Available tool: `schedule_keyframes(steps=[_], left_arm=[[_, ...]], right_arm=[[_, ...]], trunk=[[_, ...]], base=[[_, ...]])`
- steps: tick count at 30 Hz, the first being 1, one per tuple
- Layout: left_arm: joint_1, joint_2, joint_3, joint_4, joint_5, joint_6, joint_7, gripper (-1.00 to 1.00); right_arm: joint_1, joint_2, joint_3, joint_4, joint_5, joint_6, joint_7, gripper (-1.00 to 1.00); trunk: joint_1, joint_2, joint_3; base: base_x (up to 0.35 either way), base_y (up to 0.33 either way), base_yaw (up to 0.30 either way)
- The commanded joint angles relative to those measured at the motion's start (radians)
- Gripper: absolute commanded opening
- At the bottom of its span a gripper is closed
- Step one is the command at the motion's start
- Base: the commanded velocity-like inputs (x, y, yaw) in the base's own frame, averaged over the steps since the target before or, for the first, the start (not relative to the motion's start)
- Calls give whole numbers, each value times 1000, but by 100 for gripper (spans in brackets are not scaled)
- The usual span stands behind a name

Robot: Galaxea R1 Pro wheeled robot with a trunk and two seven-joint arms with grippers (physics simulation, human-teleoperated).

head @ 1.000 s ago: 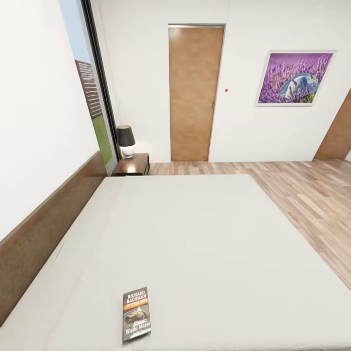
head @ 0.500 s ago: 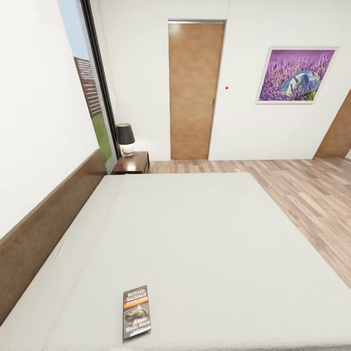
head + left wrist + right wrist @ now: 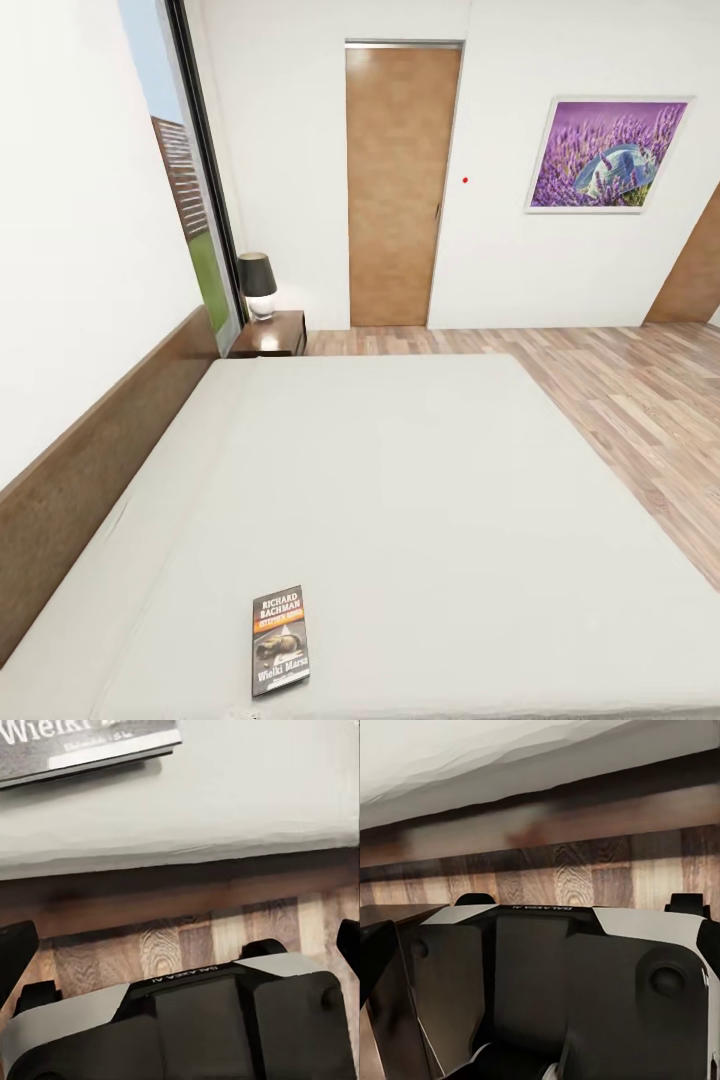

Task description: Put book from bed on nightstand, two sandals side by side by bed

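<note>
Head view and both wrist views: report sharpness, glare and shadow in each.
Head view: evenly lit and sharp, the book lettering readable, a soft shine on the nightstand top, walls leaning outward like wide-angle distortion. Left wrist view: book edge in focus, a dark shadow band under the bed edge. Right wrist view: bed frame smeared and blurry, dim.

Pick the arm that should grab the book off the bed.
Left, probably. The book lies on the bed's near-left part, and the left tool, open, already looks toward its edge.
</note>
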Motion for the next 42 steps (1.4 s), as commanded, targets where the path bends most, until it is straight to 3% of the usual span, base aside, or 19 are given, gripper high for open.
schedule_keyframes(steps=[1, 4, 6, 9, 11, 17, 18, 21, 23, 24, 25, 28, 31, 33, 42], left_arm=[[-5, 10, -9, -8, 10, 26, -56, 100], [-10, 39, -9, -74, 11, 135, -155, 100], [-12, 60, -9, -192, 13, 248, -217, 100], [-13, 70, -8, -327, 13, 375, -273, 100], [-13, 73, -6, -462, 14, 498, -314, 100], [-18, 63, 6, -825, 23, 735, -338, 100], [-44, 54, 23, -918, 31, 785, -331, 100], [-115, 39, 71, -971, 37, 810, -253, 100], [-171, 16, 157, -985, 45, 813, -68, 100], [-178, 13, 169, -987, 49, 812, -36, 100], [-209, 3, 214, -995, 77, 785, 91, 100], [-235, -5, 297, -999, 193, 698, 256, 100], [-242, -11, 319, -987, 276, 648, 328, 100], [-244, -9, 316, -964, 300, 635, 349, 100], [-245, -7, 291, -884, 315, 629, 361, 100]], right_arm=[[-1, 0, -9, 0, 5, 7, 4, 100], [-1, 0, -9, 0, 5, 6, 4, 100], [-1, 0, -9, -1, 5, 6, 4, 100], [-1, 0, -9, -1, 6, 7, 3, 100], [-1, 0, -9, 0, 6, 6, 3, 100], [-1, 0, -9, 0, 6, 6, 3, 100], [-1, 0, -9, 0, 6, 6, 4, 100], [-1, 0, -9, 0, 6, 5, 4, 100], [-1, 0, -9, 0, 6, 5, 5, 100], [-1, 0, -9, 0, 7, 5, 5, 100], [-1, 0, -9, 0, 7, 5, 5, 100], [-1, 0, -9, 0, 7, 5, 6, 100], [-1, 0, -9, 0, 7, 5, 6, 100], [-1, 0, -9, 0, 6, 5, 6, 100], [-1, 0, -9, -1, 6, 7, 9, 100]], trunk=[[0, -2, -2], [0, -2, -2], [0, -2, -2], [0, -2, -2], [0, -2, -2], [0, -2, -2], [0, -2, -2], [0, -2, -2], [0, -2, -2], [0, -2, -2], [0, -2, -2], [0, -2, -2], [0, -2, -2], [0, -2, -2], [0, -2, -2]], base=[[0, 0, 0], [0, 0, 0], [0, 0, 0], [0, 0, 0], [0, 0, 0], [0, 0, 0], [0, 0, 0], [0, 0, 0], [0, 0, 0], [0, 0, 0], [0, 0, 0], [0, 0, 0], [0, 0, 0], [0, 0, 0], [0, 0, 0]])
